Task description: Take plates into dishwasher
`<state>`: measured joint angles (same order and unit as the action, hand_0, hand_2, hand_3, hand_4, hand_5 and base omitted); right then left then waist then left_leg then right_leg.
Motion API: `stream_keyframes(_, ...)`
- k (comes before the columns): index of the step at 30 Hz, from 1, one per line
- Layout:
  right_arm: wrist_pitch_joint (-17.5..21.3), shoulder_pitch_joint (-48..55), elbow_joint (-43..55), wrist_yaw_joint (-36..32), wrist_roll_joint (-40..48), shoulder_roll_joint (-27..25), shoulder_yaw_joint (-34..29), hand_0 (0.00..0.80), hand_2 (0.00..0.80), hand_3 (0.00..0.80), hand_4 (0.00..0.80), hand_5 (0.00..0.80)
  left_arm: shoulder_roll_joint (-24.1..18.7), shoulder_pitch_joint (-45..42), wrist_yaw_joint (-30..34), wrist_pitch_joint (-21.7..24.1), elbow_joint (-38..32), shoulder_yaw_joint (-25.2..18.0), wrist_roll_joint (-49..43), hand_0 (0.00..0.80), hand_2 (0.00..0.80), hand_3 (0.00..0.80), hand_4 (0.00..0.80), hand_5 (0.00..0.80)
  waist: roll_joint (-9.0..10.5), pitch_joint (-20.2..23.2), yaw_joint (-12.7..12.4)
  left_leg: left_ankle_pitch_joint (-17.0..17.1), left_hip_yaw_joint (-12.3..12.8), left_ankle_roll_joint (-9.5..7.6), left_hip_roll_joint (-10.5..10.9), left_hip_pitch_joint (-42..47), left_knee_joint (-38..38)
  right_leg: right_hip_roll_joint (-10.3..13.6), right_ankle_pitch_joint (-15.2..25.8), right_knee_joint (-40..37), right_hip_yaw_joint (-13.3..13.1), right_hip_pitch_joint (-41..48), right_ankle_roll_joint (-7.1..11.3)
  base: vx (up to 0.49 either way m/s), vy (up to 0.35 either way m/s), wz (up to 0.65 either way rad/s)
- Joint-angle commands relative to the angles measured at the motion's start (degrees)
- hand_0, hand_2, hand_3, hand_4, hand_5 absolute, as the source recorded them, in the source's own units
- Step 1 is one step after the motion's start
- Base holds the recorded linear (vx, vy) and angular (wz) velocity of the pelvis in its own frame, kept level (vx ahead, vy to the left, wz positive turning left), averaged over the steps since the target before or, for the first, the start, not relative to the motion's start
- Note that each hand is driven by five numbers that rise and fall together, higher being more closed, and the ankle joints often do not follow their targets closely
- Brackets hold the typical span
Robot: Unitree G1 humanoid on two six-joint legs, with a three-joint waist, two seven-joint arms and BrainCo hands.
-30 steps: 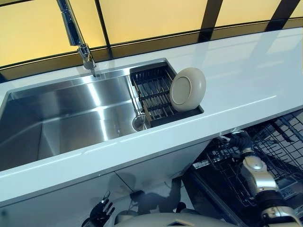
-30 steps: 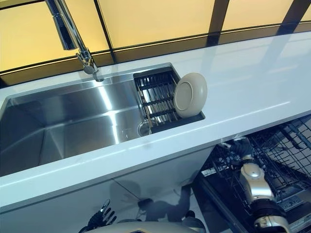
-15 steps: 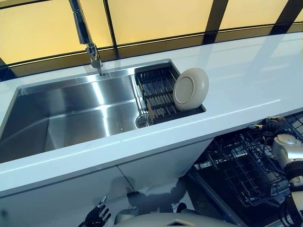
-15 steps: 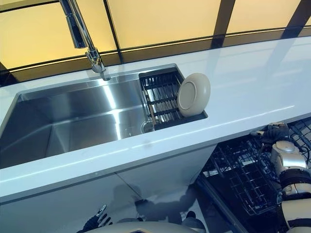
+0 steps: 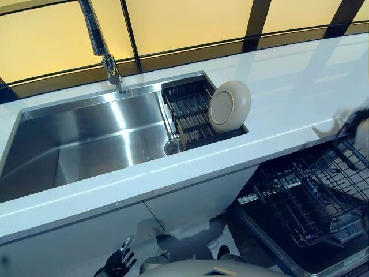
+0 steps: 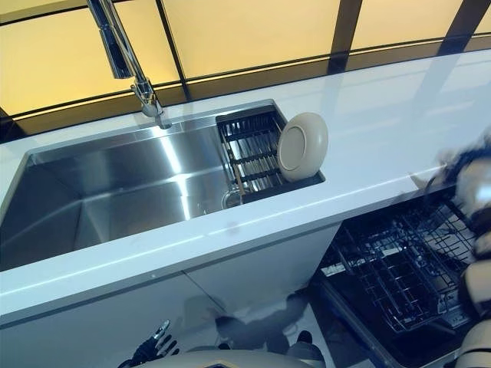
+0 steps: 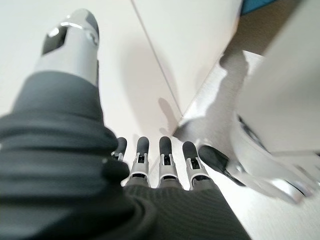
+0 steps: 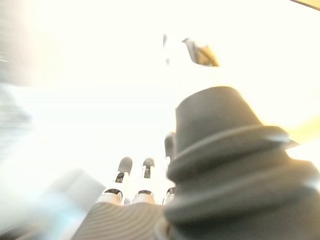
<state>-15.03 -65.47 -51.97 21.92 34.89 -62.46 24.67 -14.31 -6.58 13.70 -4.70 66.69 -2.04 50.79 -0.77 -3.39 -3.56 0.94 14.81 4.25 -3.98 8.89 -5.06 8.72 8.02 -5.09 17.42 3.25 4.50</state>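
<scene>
The plate [image 5: 229,106] stands on edge in the dark rack [image 5: 193,115] at the right end of the sink [image 5: 86,141], leaning against the rack's right side, well apart from both hands. The right hand [image 5: 353,130] is a blur at the right edge, above the counter [image 5: 288,109] lip and over the open dishwasher basket [image 5: 311,202]; its wrist view shows straight, relaxed fingers holding nothing. The left hand [image 7: 160,165] hangs low by the cabinet front [image 5: 86,242], fingers straight and empty. As I judge it, the risks are these: the right hand could clip the counter edge on its way to the plate, or knock the leaning plate so it topples into the sink, and a smooth rim may slip from a weak pinch. No writing or label can be read anywhere
</scene>
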Motion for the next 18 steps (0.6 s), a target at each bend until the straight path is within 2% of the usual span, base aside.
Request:
stream_keyframes(1, 6.5, -21.0, 0.9, 2.2, -2.8, -1.5, 6.0, 0.0, 0.0, 0.0, 0.0, 0.0, -3.9, 4.4, -0.8, 0.0, 1.5, 6.3, 1.5, 0.0, 0.0, 0.0, 0.0, 0.0, 6.97, 4.1, -5.1, -1.4, -0.7, -2.53, 2.7, -0.7, 0.1, -1.2, -3.4, 0.1, 0.9, 5.0, 1.09, 0.0, 0.0, 0.0)
stream_keyframes(3, 5.1, -21.7, 1.3, 3.3, -5.2, -1.9, 7.3, 0.0, 0.0, 0.0, 0.0, 0.0, -4.2, 4.6, -0.8, -0.3, 1.3, 6.4, 1.7, 0.0, 0.0, 0.0, 0.0, 0.0, 7.09, 4.3, -5.0, -1.5, -0.5, -2.58, 2.8, -0.7, 0.1, -1.3, -3.3, 0.1, 0.9, 5.0, 1.19, -0.012, 0.009, 0.04)
stream_keyframes(5, 1.6, -23.2, 0.9, 2.7, -6.8, -2.6, 9.1, 0.0, 0.0, 0.0, 0.0, 0.0, -4.3, 4.9, -1.0, -0.6, 1.0, 6.6, 2.2, 0.0, 0.0, 0.0, 0.0, 0.0, 7.19, 4.3, -4.8, -1.6, -0.3, -2.56, 2.8, -0.7, 0.1, -1.3, -3.3, 0.1, 0.9, 4.9, 1.23, -0.033, 0.028, 0.07)
stream_keyframes(10, -8.4, -24.2, -5.3, -7.7, -13.2, -4.4, 14.0, 0.0, 0.0, 0.0, 0.0, 0.0, -4.0, 5.4, -0.9, -0.8, 0.6, 6.6, 2.3, 0.0, 0.0, 0.0, 0.0, 0.0, 7.51, 4.0, -4.2, -1.5, 0.0, -2.57, 2.9, -0.9, 0.1, -1.2, -3.1, 0.1, 0.3, 4.5, 1.34, -0.048, 0.042, 0.01)
stream_keyframes(13, -3.1, -24.5, -9.2, -8.2, -13.7, -5.1, 14.2, 0.0, 0.0, 0.0, 0.0, 0.0, -4.2, 5.5, -0.7, -0.6, 1.1, 7.1, 2.0, 0.0, 0.0, 0.0, 0.0, 0.0, 7.75, 4.0, -4.3, -1.8, 0.0, -2.73, 2.9, -0.9, 0.1, -1.2, -3.0, 0.1, -0.1, 4.4, 1.61, -0.038, 0.002, -0.06)
stream_keyframes(14, -0.2, -23.9, -8.9, -9.3, -12.6, -5.4, 13.6, 0.0, 0.0, 0.0, 0.0, 0.0, -4.5, 5.5, -0.6, -0.6, 0.9, 7.3, 2.3, 0.0, 0.0, 0.0, 0.0, 0.0, 7.84, 4.0, -4.3, -1.8, 0.0, -2.79, 2.8, -0.8, 0.1, -1.2, -2.9, 0.1, -0.3, 4.3, 1.78, -0.035, -0.017, -0.09)
stream_keyframes(16, 0.6, -22.7, -7.0, -10.8, -9.6, -5.5, 12.7, 0.0, 0.0, 0.0, 0.0, 0.0, -4.9, 5.7, -0.6, -0.9, 0.7, 7.3, 2.3, 0.0, 0.0, 0.0, 0.0, 0.0, 7.8, 3.8, -4.2, -1.9, 0.1, -2.84, 2.9, -0.9, 0.1, -1.2, -2.9, 0.1, -0.3, 4.1, 1.85, -0.041, -0.011, -0.09)
stream_keyframes(18, 0.1, -20.4, -3.2, -13.9, -2.8, -4.9, 10.8, 0.0, 0.0, 0.0, 0.0, 0.0, -5.0, 5.9, -0.6, -0.7, 0.4, 7.3, 2.8, 0.0, 0.0, 0.0, 0.0, 0.0, 7.57, 3.6, -3.9, -1.9, 0.2, -2.86, 2.9, -0.9, 0.1, -1.1, -2.7, 0.1, -0.4, 3.9, 1.88, -0.044, 0.002, -0.06)
